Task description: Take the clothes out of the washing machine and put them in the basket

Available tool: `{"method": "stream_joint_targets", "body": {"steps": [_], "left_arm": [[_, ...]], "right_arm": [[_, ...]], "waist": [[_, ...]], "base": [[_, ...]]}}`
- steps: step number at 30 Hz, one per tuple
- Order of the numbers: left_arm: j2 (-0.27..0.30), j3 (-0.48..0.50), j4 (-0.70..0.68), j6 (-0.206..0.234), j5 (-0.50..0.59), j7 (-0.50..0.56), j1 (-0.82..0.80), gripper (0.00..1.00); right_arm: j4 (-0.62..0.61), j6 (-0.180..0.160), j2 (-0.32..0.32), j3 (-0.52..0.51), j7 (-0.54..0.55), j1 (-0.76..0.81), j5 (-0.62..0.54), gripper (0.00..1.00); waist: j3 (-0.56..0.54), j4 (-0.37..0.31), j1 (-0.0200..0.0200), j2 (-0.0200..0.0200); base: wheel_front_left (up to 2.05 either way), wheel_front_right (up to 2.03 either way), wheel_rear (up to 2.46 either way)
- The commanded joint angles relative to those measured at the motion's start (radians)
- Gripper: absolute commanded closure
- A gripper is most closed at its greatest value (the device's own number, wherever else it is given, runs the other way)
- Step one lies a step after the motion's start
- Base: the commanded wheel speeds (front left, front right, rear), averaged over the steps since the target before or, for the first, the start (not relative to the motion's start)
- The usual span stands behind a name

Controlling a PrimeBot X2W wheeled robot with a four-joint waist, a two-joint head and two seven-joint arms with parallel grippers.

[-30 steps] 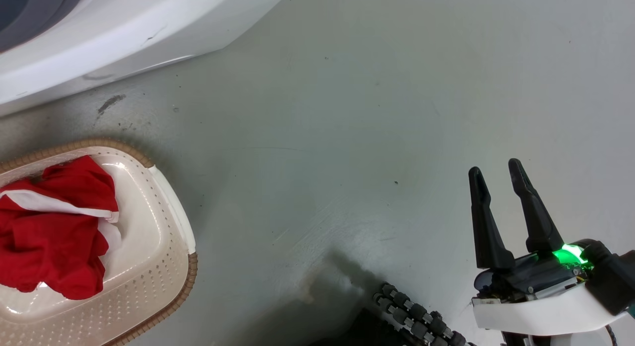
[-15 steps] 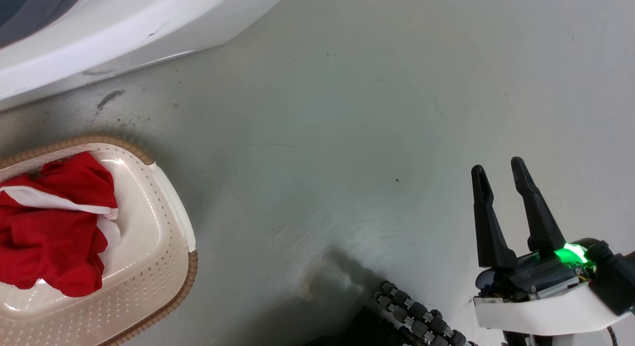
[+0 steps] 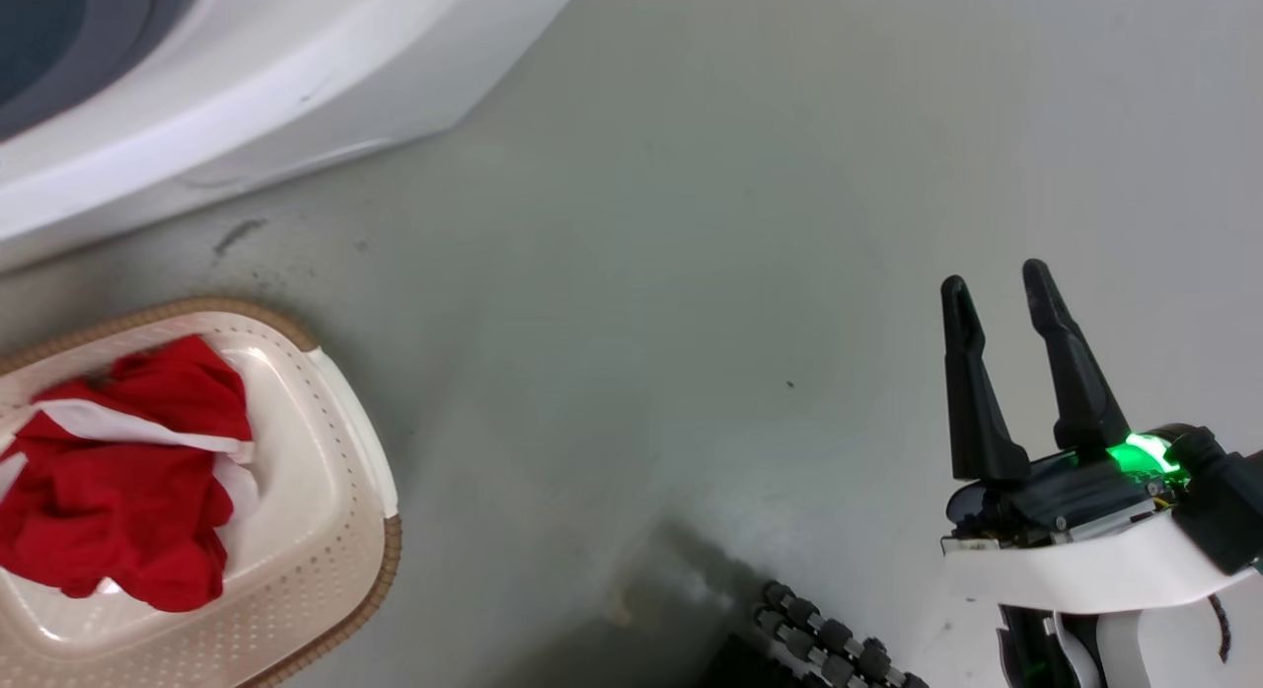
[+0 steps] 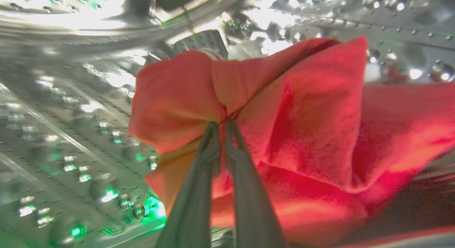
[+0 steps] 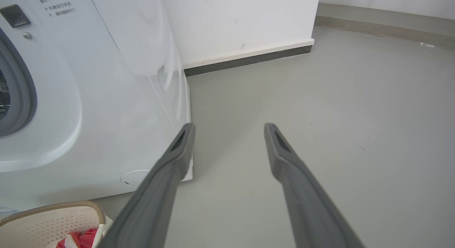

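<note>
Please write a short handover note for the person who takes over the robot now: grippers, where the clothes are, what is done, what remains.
Grippers: the left gripper is shut on the second red garment, inside the drum of the washing machine. The right gripper is open and empty, above the floor.
Done: the first red garment lies in the basket.
Left: pull the second red garment out and drop it in the basket.

The left gripper [image 4: 222, 124] has its two long dark fingers pinched tight on a fold of soft red fabric garment [image 4: 305, 109], while the right gripper [image 3: 994, 278], on its white wrist [image 3: 1066, 577], hovers with fingers spread apart.
</note>
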Motion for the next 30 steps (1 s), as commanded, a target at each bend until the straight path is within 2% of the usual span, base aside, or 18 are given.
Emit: {"method": "stream_joint_targets", "body": {"steps": [1, 14, 23, 30], "left_arm": [[-0.014, -0.002, 0.007, -0.001, -0.013, -0.040, 0.055, 1.00], [-0.134, 0.001, 0.012, 0.034, -0.050, -0.381, 0.335, 1.00], [-0.190, -0.010, -0.036, 0.071, -0.054, -0.529, 0.487, 1.00], [-0.213, -0.001, -0.141, 0.123, -0.057, -0.600, 0.619, 1.00]], "right_arm": [[0.008, -0.001, 0.000, -0.008, -0.002, -0.017, -0.013, 0.00], [0.047, -0.001, 0.000, -0.065, -0.002, 0.003, -0.111, 0.00], [0.073, -0.001, 0.000, -0.093, -0.002, 0.017, -0.153, 0.00], [0.098, -0.001, 0.000, -0.118, -0.002, 0.031, -0.172, 0.00]], "waist": [[-0.041, 0.019, 0.0000, 0.0000], [-0.251, 0.143, 0.0000, 0.0000], [-0.368, 0.217, 0.0000, 0.0000], [-0.449, 0.269, 0.0000, 0.0000]], "base": [[0.00, 0.00, 0.00], [0.00, 0.00, 0.00], [0.00, 0.00, 0.00], [0.00, 0.00, 0.00]]}}
